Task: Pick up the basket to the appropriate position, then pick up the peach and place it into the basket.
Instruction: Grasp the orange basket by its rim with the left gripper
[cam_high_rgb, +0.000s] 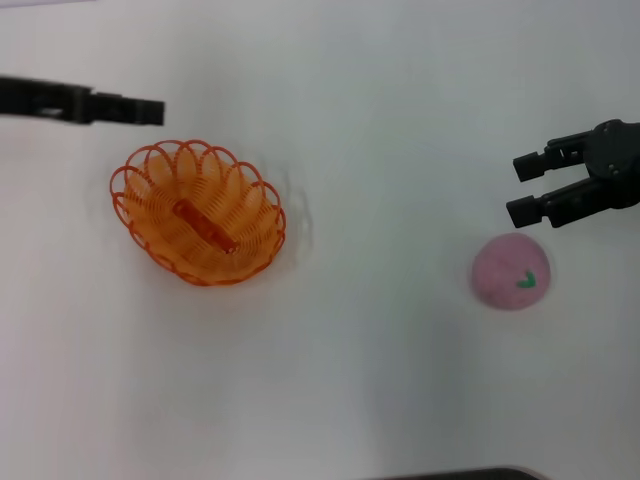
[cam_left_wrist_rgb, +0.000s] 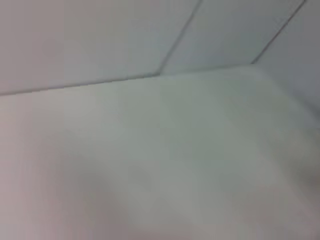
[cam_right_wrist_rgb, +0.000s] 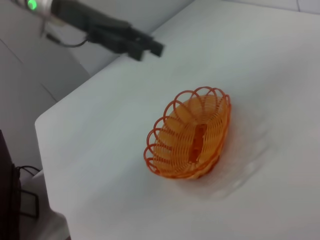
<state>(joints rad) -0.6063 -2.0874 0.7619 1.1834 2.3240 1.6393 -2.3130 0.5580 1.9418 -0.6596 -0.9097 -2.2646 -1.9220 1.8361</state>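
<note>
White table carries everything; its near corner and edge show in the right wrist view, with grey floor beyond.

Basket: sits upright on the table, empty, oval long axis running diagonally in the head view. It lies just below and to the right of the left gripper's tip, near it but not touching. The right wrist view shows it again, scalloped rim intact, with the left arm above and behind it.

Left gripper: reaches in from the left edge of the head view, flat and horizontal, held over the table beside the basket's far rim. Its fingers are open, though they line up as one dark bar in the head view. It holds nothing.

Right gripper: at the right side, fingers spread apart with a clear gap between the two tips, gripping nothing.

Peach: rests on the table just below the lower finger of the right gripper, close but apart from it. Green leaf mark faces up. Well apart from the basket.

Left wrist view shows only bare table surface and the white walls beyond it.
</note>
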